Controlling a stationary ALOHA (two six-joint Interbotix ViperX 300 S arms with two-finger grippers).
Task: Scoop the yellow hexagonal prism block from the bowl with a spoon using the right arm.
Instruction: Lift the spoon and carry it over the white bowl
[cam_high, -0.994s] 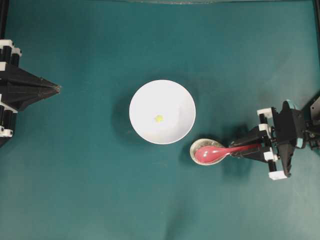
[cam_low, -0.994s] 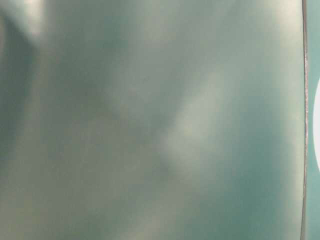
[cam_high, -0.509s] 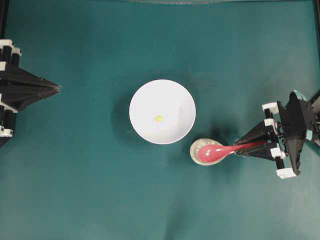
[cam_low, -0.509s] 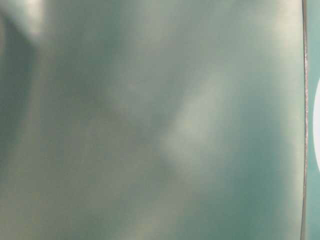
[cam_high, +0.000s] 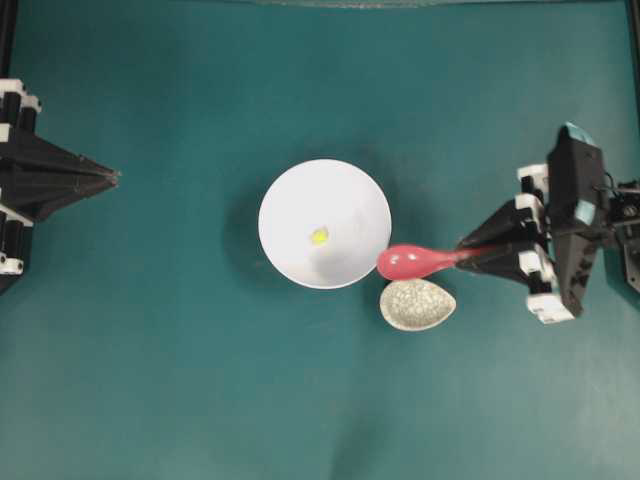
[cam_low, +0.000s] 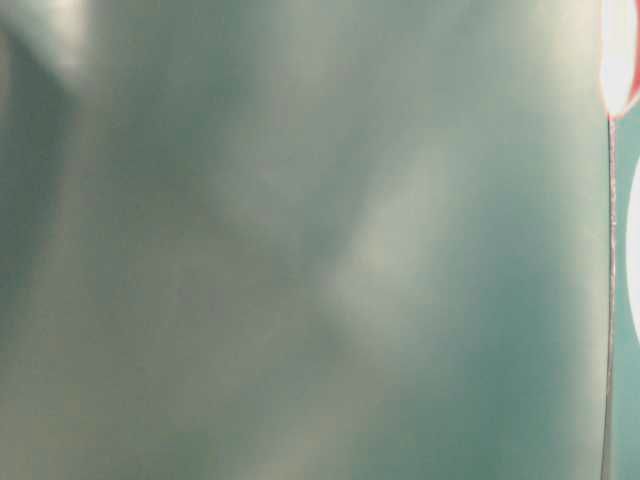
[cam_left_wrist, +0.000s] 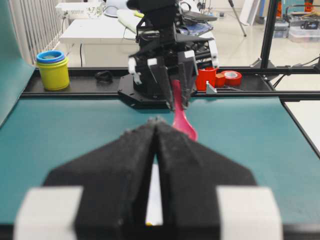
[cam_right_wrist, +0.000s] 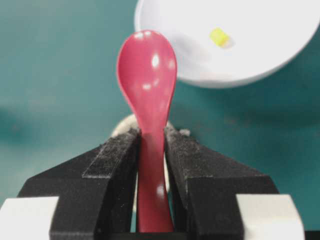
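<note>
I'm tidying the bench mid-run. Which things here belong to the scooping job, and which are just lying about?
In the job:
spoon, held in the right claw
bowl
yellow block, inside the bowl

Lying about:
spoon rest
left claw, shut
yellow cup
red tape roll

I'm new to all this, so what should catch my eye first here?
The red spoon, clamped by its handle in the right gripper, hangs beside the white bowl at mid-table. A tiny yellow block lies in the bowl, and a speckled spoon rest sits just below the spoon.
</note>
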